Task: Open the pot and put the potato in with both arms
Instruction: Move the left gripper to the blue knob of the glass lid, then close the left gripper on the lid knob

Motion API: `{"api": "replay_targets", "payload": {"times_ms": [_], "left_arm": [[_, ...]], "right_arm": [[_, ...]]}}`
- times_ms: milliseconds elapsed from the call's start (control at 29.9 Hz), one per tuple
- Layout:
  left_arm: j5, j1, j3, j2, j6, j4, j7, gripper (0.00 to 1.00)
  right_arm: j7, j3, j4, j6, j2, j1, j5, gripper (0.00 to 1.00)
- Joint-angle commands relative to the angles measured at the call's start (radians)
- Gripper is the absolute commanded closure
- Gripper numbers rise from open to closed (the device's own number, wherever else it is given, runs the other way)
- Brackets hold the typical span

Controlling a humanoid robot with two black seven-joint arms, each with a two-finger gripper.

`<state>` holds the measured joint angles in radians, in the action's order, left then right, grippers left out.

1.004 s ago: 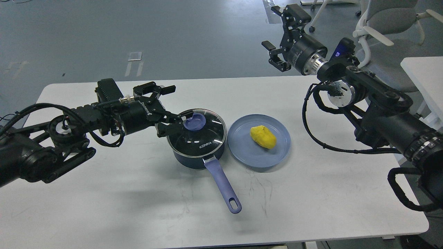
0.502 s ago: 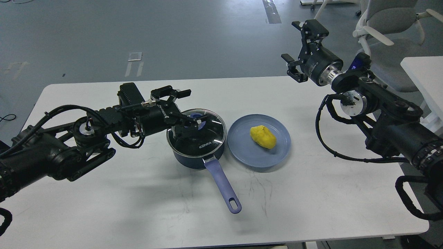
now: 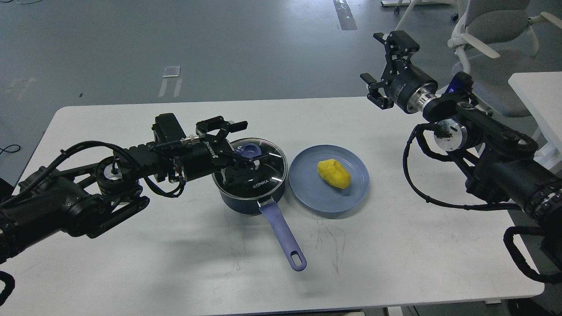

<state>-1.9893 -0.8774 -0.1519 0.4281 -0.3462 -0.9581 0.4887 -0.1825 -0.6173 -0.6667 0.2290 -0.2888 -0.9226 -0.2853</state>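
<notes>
Glass lid [image 3: 259, 160] on the pot [image 3: 248, 193] half hides behind the left gripper [image 3: 246, 158], fingers spread around its blue knob [image 3: 248, 150]; right gripper [image 3: 386, 66] hangs open, empty.

Lid [image 3: 259, 159] covers pot [image 3: 246, 193] (potato [image 3: 334, 174] unobstructed).

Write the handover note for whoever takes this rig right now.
Left gripper: open, fingers either side of the lid knob, not yet closed on it.
Right gripper: open, empty, raised beyond the table's far edge.
Pot: on the table, glass lid on, handle toward the robot.
Potato: on the blue plate right of the pot.
Done: nothing yet.
Left: grasp knob, lift lid, pick potato, drop it in.
</notes>
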Motion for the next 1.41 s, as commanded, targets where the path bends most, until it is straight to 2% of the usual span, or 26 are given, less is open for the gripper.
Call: {"api": "replay_targets", "payload": {"times_ms": [0, 301, 569, 736, 770, 803, 837, 904, 970, 1071, 1305, 1372], "left_arm": [[0.000, 0.012, 0.006, -0.005, -0.001, 0.007, 0.000, 0.03], [0.004, 0.017, 0.021, -0.003, -0.001, 0.013, 0.000, 0.03], [0.004, 0.041, 0.023, -0.003, 0.003, 0.022, 0.000, 0.21], [0.007, 0.044, 0.022, -0.002, 0.003, 0.036, 0.000, 0.23], [0.009, 0.044, 0.021, -0.002, 0.003, 0.036, 0.000, 0.25], [0.009, 0.044, 0.021, 0.000, 0.003, 0.036, 0.000, 0.34], [0.009, 0.044, 0.021, 0.000, 0.003, 0.036, 0.000, 0.34], [0.010, 0.044, 0.021, 0.003, 0.003, 0.036, 0.000, 0.44], [0.010, 0.044, 0.021, 0.006, 0.003, 0.036, 0.000, 0.49], [0.026, 0.043, 0.021, 0.012, 0.001, 0.035, 0.000, 0.52], [0.069, 0.041, 0.021, 0.015, 0.001, 0.019, 0.000, 0.65], [0.070, 0.041, 0.020, 0.026, 0.001, 0.012, 0.000, 0.65]], "right_arm": [[0.000, -0.001, -0.001, 0.000, -0.003, 0.001, 0.000, 0.00], [0.000, 0.001, -0.002, 0.000, -0.016, 0.002, 0.000, 0.00], [-0.002, 0.001, -0.002, 0.000, -0.018, 0.004, 0.000, 0.00], [-0.002, 0.002, -0.002, 0.000, -0.026, 0.011, 0.000, 0.00], [-0.002, 0.002, -0.001, 0.000, -0.026, 0.011, 0.000, 0.00], [-0.002, 0.002, -0.001, 0.000, -0.026, 0.013, 0.000, 0.00], [-0.002, 0.002, -0.001, 0.000, -0.026, 0.013, 0.000, 0.00], [-0.002, 0.004, -0.001, 0.000, -0.026, 0.013, 0.000, 0.00], [-0.002, 0.005, 0.001, 0.000, -0.026, 0.013, -0.002, 0.00], [-0.002, 0.007, 0.001, 0.000, -0.026, 0.013, -0.002, 0.00], [-0.002, 0.007, 0.001, 0.000, -0.029, 0.016, -0.002, 0.00], [-0.003, 0.007, 0.001, 0.000, -0.029, 0.017, -0.002, 0.00]]}}
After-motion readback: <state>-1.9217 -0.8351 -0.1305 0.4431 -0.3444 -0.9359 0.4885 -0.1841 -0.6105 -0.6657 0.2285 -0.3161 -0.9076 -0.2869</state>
